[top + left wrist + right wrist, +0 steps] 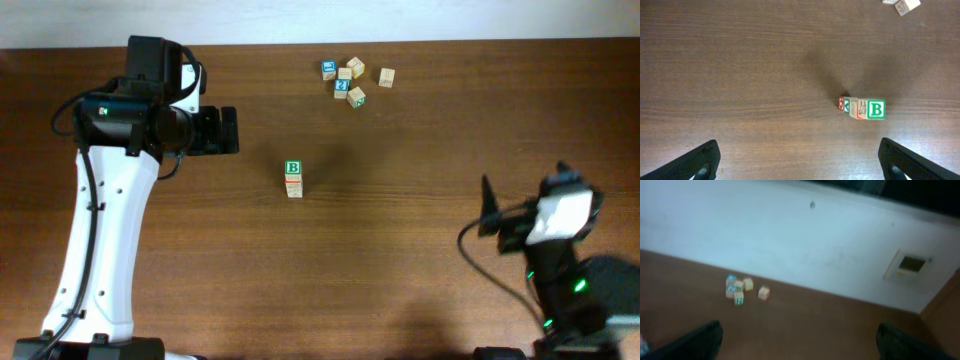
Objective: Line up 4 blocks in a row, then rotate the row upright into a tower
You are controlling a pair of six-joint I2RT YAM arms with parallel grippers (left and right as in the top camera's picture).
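**Both claws wide and empty; the four blocks (293, 178) stand stacked mid-surface, nearer my left arm.**

I judge the four blocks to be one upright column, long axis vertical, standing on the surface (420, 260). The green B block (876, 109) is on top, its letter reading upright in the overhead view. The column lies to the right of the left claw (234, 130), slightly nearer the front edge, with bare wood between them. The right claw (488, 208) sits well apart, aimed at the back wall and the loose cubes (350, 80). I judge the left arm better placed for the turn.
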